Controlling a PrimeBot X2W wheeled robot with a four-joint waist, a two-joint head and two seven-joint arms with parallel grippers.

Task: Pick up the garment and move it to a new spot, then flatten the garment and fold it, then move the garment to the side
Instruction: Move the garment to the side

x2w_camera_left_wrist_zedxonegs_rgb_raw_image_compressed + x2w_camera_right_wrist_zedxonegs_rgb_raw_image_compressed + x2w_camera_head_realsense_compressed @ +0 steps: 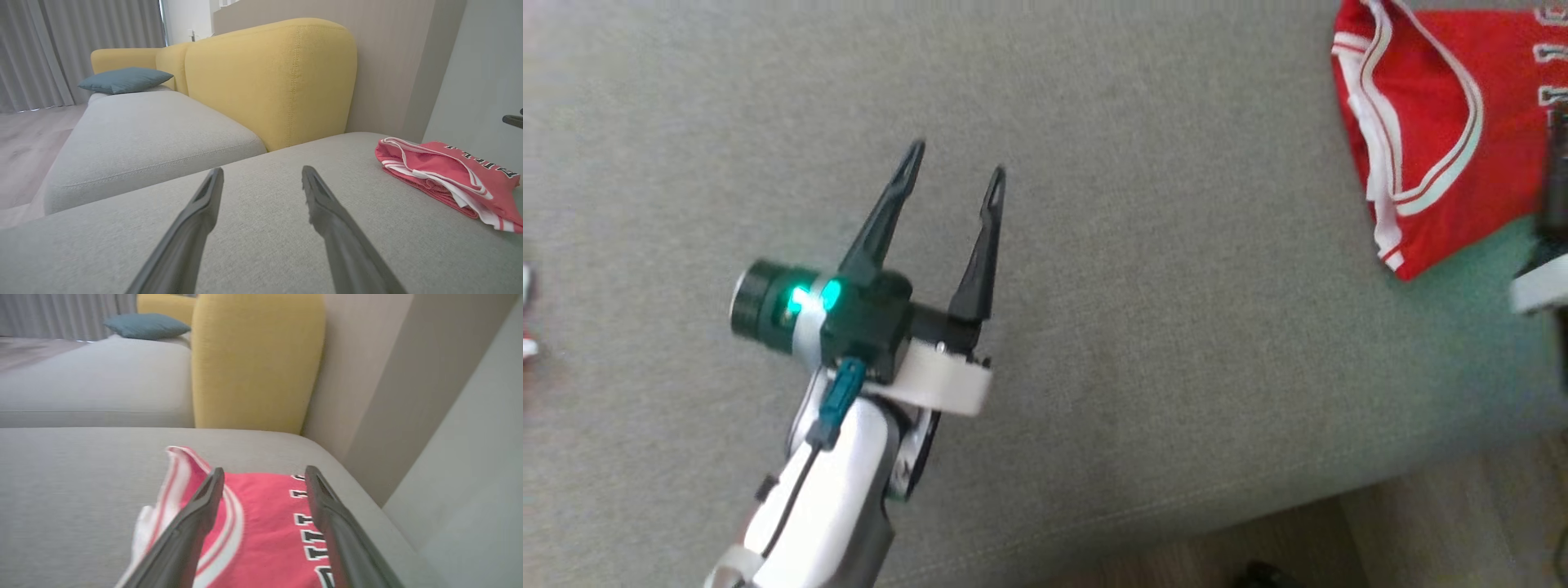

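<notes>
Wide grey sofa seat (1143,245) spans the head view; a second grey seat section (143,130) lies beyond it in the left wrist view. Yellow backrest (269,81) stands upright behind both, w/ grey curtains (61,49) at far left. Teal pillow (124,79) lies on the far section, against the backrest.

Red garment (1421,139) – a jersey w/ white trim and black-and-white lettering – lies folded in a flat stack at the seat's far right end, near the wall.

Left gripper (957,160) hangs over bare grey fabric, well apart from the garment, fingers spread wide, nothing between them. Right gripper (264,470) is over the garment – its two dark fingers also spread wide, the red cloth and lettering visible between them. Cannot tell whether the tips touch the fabric.
</notes>
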